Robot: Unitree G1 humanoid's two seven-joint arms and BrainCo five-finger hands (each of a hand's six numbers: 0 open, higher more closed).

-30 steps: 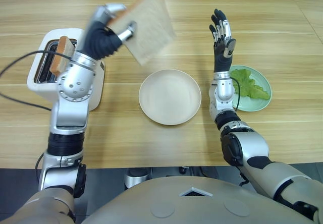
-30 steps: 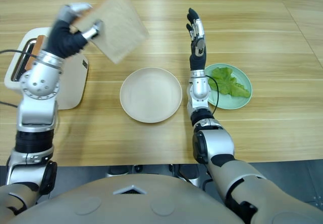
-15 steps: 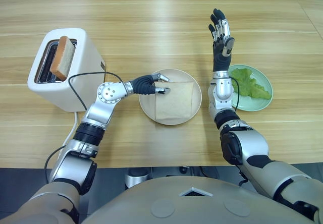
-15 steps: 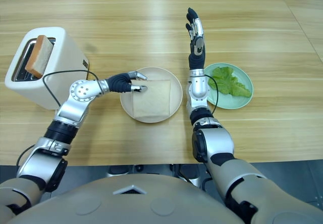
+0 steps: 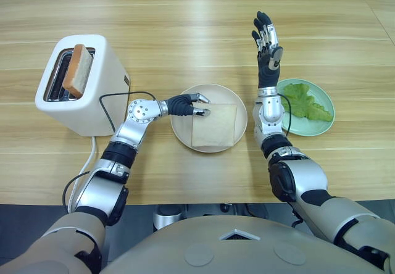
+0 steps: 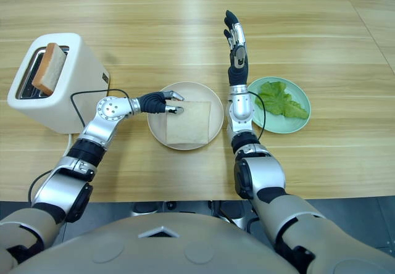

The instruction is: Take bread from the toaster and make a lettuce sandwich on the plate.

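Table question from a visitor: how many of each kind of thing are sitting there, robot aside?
Bread slices: 2, plate slice and toaster slice
Plates: 2, beige plate and green plate
Toaster: 1
Lettuce: 1
Total: 6

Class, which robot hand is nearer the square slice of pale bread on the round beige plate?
Left. The left hand sits at a corner of the pale bread slice on the beige plate; the right hand is held up beyond the plate's opposite side.
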